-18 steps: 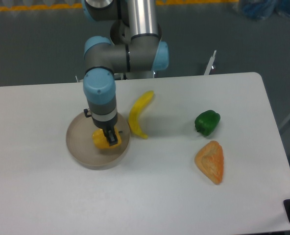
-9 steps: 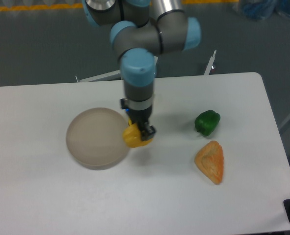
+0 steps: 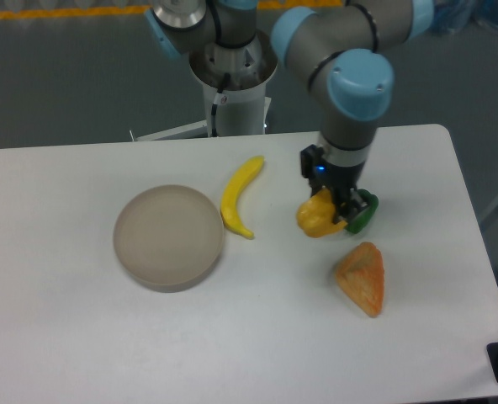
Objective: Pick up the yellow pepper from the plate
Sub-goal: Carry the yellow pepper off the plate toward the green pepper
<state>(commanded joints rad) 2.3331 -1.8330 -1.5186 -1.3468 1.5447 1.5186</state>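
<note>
Pinching the yellow pepper point(image 3: 315, 216) between its dark fingers, the gripper point(image 3: 334, 212) is holding it in the air, well away from the plate point(image 3: 168, 237), which is lying far off to one side of the gripper with nothing on it. The pepper is looking like a light, hollow toy: stiff enough to take a firm squeeze, probably smooth and a little slippery, with lobed sides that could be letting the fingers slide unless they are seating in the grooves. Taking it across the blocky middle, as the fingers appear to be doing, seems the safest hold. The wrist is covering the pepper's top, so the stem is not showing, and how far the fingers are wrapping round is hard to judge. The green pepper point(image 3: 365, 211) is sitting just behind the gripper, partly hidden; whether anything is touching it cannot be told.
</note>
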